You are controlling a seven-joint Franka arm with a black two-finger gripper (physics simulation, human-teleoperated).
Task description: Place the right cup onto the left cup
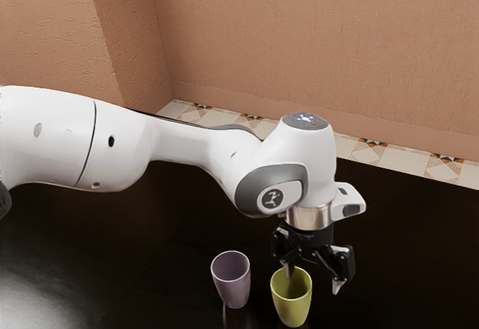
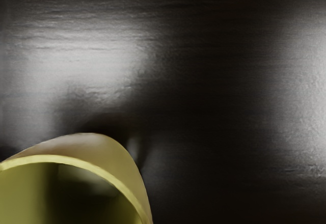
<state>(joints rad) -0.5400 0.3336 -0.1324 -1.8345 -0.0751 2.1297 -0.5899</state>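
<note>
In the exterior view my gripper points down with its two fingers spread wide, above and partly beside the yellow-green cup. One fingertip overlaps that cup's mouth; whether it reaches inside I cannot tell. The other fingertip hangs off toward the exterior view's right. Upright on the table, the mauve cup stands apart from the yellow-green one, toward the exterior view's left. In the wrist view the yellow-green cup shows its open mouth and part of its outer wall close under the hand.
The dark, glossy table carries both cups. Behind it lie a strip of patterned floor tiles and a tan wall. My arm spans the table from the exterior view's left.
</note>
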